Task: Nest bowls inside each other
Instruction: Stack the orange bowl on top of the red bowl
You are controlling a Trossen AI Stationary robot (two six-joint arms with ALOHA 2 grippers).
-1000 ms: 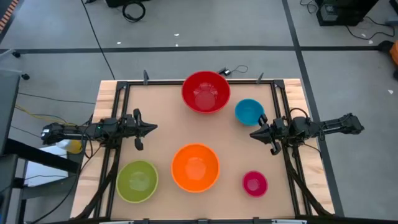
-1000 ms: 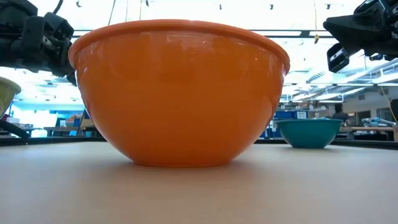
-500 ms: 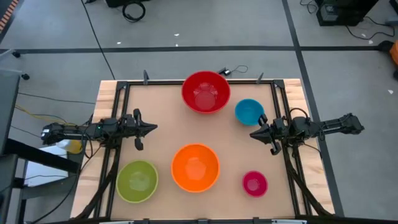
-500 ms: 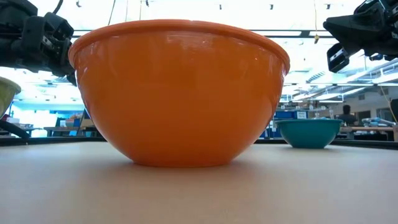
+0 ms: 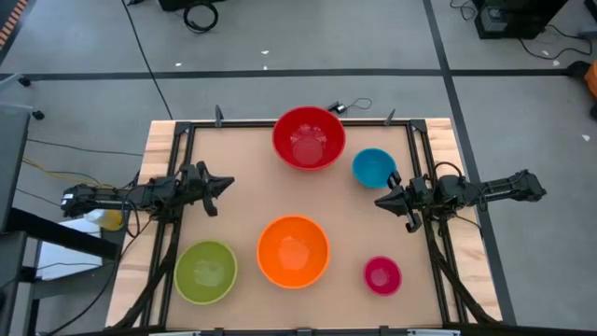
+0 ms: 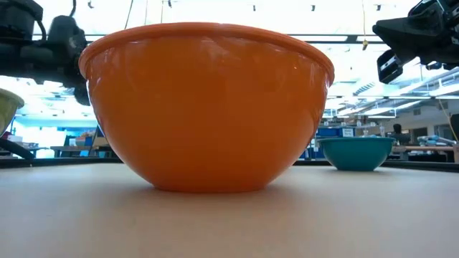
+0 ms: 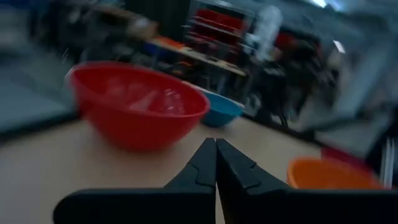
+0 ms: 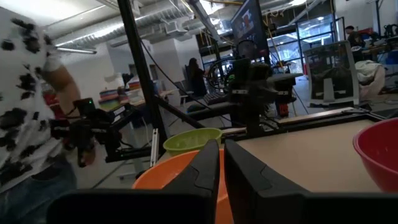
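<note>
Several bowls stand apart, each on its base on the tan table (image 5: pixel 242 159): a large red bowl (image 5: pixel 309 137) at the far edge, a small blue bowl (image 5: pixel 374 167) right of it, a large orange bowl (image 5: pixel 293 250) near the front middle, a green bowl (image 5: pixel 206 271) front left, and a small pink bowl (image 5: pixel 382 274) front right. My left gripper (image 5: pixel 229 183) hovers shut at the left edge and points level toward the red bowl (image 7: pixel 137 106). My right gripper (image 5: pixel 379 201) hovers shut at the right edge, near the blue bowl, and holds nothing.
Black frame rails (image 5: pixel 422 177) run along the table's left, right and far edges. A small cable (image 5: pixel 350 105) lies at the far edge. In the right wrist view a person in a spotted top (image 8: pixel 25 93) stands beyond the table's front side.
My left gripper has rolled about the line it points along and its tip has swung a little toward the far edge; it stays in place and shut. The bowls have not moved.
</note>
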